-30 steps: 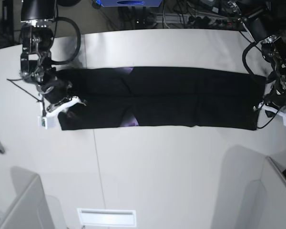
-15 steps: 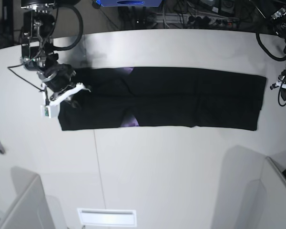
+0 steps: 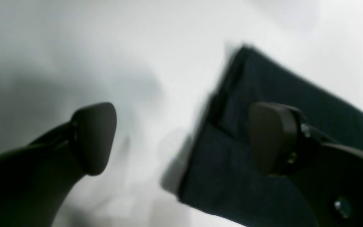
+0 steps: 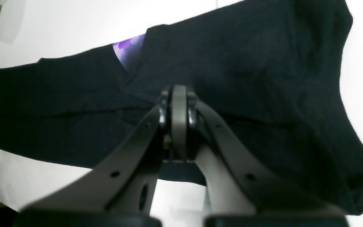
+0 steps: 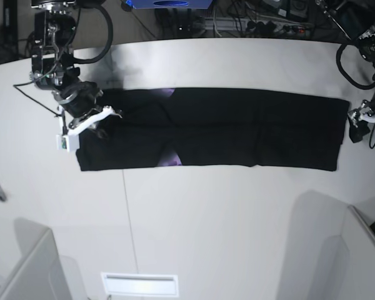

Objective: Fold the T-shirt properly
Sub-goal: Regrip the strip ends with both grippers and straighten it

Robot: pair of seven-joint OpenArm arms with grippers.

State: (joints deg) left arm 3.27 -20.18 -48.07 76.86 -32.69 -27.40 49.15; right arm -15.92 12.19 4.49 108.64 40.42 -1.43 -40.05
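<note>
Here the T-shirt (image 5: 212, 128), a soft, limp long band flat on the counter (image 5: 225, 225); best taken at end corners; left gripper (image 3: 181, 138) fingers wide, right gripper (image 4: 179, 107) fingers closed, empty.

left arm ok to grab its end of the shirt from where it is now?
Probably yes. The left gripper is open right beside the T-shirt, one finger already over the cloth's end, with only bare table around it.
</note>
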